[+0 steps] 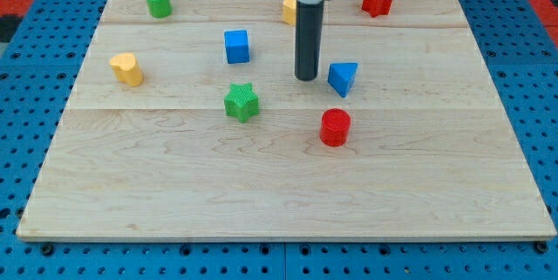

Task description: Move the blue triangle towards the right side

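The blue triangle (343, 78) lies on the wooden board (288, 193), a little right of the centre. My tip (306, 78) stands just to the triangle's left, with a small gap between them. The dark rod rises from there to the view's top.
A blue cube (236, 46) lies left of the rod. A green star (241, 102) sits below it. A red cylinder (335, 127) lies below the triangle. A yellow heart (126, 68), a green cylinder (158, 2), a red star (377, 0) and a partly hidden yellow block (289, 9) lie further off.
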Robot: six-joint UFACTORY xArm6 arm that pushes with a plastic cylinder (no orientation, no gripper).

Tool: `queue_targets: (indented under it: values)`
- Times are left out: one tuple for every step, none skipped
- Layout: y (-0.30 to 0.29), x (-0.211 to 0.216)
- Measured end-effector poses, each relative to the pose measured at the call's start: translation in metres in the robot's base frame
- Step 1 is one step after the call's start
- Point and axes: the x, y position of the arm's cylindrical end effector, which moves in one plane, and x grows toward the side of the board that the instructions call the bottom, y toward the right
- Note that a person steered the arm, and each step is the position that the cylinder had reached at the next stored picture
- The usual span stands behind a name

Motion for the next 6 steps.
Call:
queue_targets:
  values:
    - [0.029,0.015]
    - [0.068,0.006]
    - [0.044,-0.007]
    - [0.044,-0.023]
    - [0.083,-0.023]
    - [0.106,-0.024]
